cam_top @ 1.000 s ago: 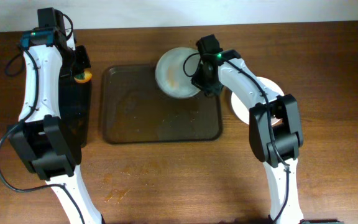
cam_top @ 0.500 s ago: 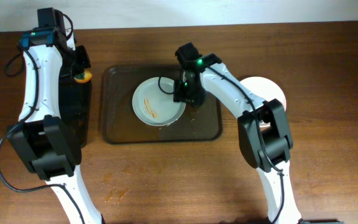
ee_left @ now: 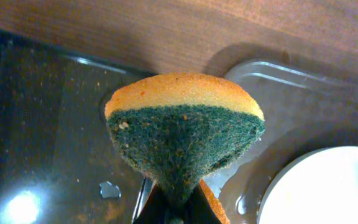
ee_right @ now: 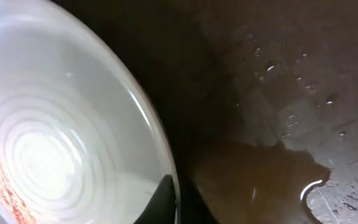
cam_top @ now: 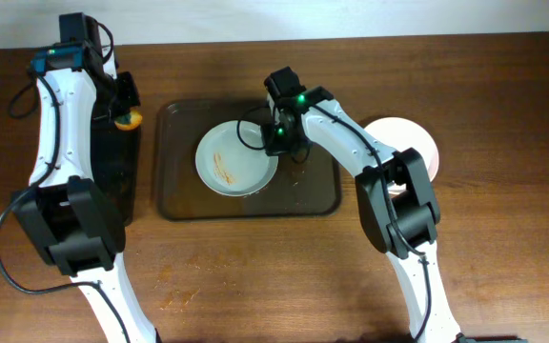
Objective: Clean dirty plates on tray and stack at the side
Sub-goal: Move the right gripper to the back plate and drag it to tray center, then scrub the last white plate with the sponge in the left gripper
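The right gripper [cam_top: 276,143], clamped on the rim of a sauce-streaked plate [cam_top: 229,162], has carried it from the far edge to the middle of the brown tray [cam_top: 174,195]. The left gripper [ee_left: 173,208] pinches a sponge [ee_left: 185,130], so scrubbing likely comes next.

No legible text, label, brand, number or sign is found in any view. The plate [cam_top: 237,158], tray [cam_top: 177,195] and sponge [ee_left: 185,137] carry no readable marking.
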### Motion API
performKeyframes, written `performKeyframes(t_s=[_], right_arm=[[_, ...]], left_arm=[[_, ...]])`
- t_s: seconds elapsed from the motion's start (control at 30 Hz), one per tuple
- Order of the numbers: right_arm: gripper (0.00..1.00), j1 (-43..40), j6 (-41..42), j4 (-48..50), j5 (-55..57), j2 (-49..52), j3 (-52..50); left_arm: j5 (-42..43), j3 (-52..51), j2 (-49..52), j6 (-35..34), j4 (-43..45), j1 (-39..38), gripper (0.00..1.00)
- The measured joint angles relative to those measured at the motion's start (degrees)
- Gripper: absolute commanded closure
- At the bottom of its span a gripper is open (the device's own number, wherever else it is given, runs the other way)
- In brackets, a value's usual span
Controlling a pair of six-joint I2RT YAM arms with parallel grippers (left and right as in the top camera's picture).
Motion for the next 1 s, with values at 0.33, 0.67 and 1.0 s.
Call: performKeyframes(t_s=[0.33,0.67,1.0], right_arm=[[0.96,0.72,25.16,-2.93,0.2,0.07,0.37],[0.96,0.87,25.27,-2.19,0.22,0.07,0.37],[0.96,1.01,24.81,-2.1,0.22,0.07,0.37]], left_arm=[[2.56,-4.39,0.0,0.22,0.83,-8.44,1.0],[11.82,-25.73,0.26,13.66,24.52,-15.34,1.0],[12.87,-27.34,0.26,15.47,24.13,-16.33,1.0]])
